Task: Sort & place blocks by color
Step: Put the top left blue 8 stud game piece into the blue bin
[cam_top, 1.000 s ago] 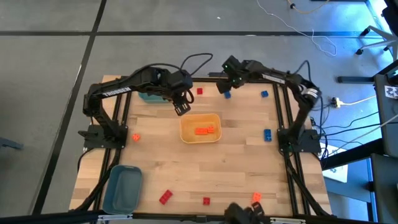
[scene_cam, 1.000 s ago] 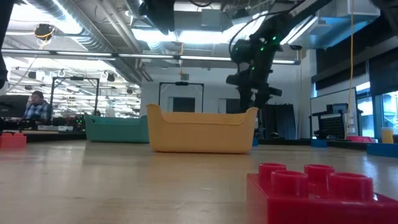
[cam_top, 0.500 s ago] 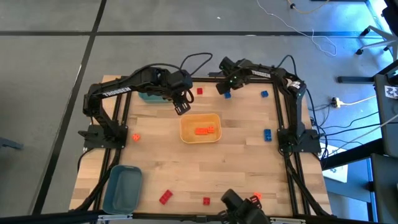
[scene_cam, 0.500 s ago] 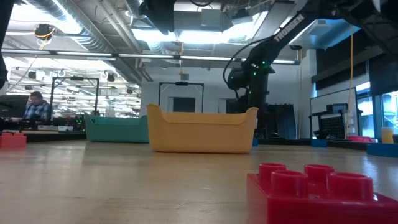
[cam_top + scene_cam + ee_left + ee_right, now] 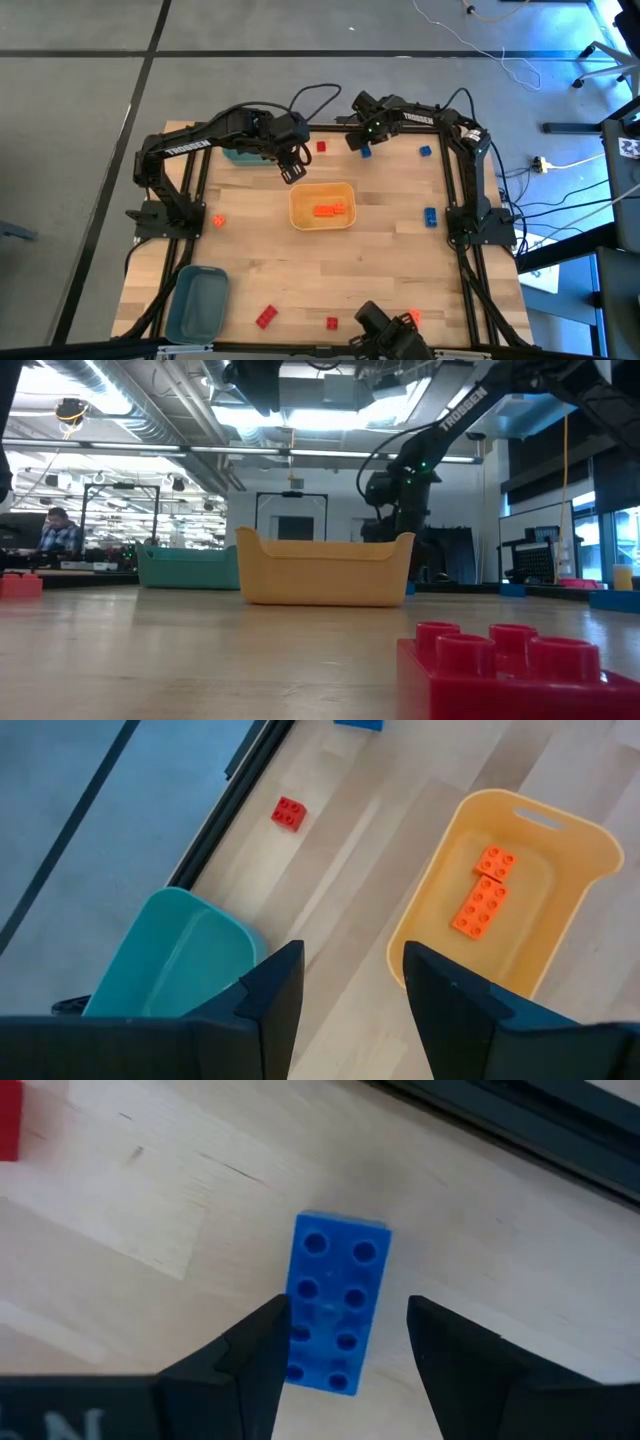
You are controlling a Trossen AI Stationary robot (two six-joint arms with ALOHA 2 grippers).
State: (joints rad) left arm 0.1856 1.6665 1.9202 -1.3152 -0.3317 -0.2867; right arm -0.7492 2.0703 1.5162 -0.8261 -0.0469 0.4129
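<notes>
A blue oblong block [image 5: 335, 1305] lies flat on the wood near the table's far edge, studs up. My right gripper [image 5: 347, 1302] is open and points down over it, one finger beside each long side; I see no hold. In the high view this gripper [image 5: 363, 143] covers only part of the block [image 5: 366, 152]. My left gripper [image 5: 352, 955] hangs open and empty high above the table [image 5: 291, 172], between the teal bin [image 5: 175, 955] and the yellow bin [image 5: 505, 890]. Two orange blocks [image 5: 487, 890] lie in the yellow bin.
A red block [image 5: 321, 147] lies left of the blue one. More blue blocks [image 5: 425, 152] [image 5: 431, 216] lie at the right, an orange one [image 5: 218, 221] at the left. Red blocks [image 5: 266, 318] [image 5: 332, 323] and an orange one [image 5: 412, 316] lie near the front edge. A blue-grey bin [image 5: 198, 300] stands front left.
My right gripper has come down toward the blue block at the far edge, dropping behind the yellow bin in the low view; most of the descent was early in the second. Its fingers have stayed open. The block has not moved.
</notes>
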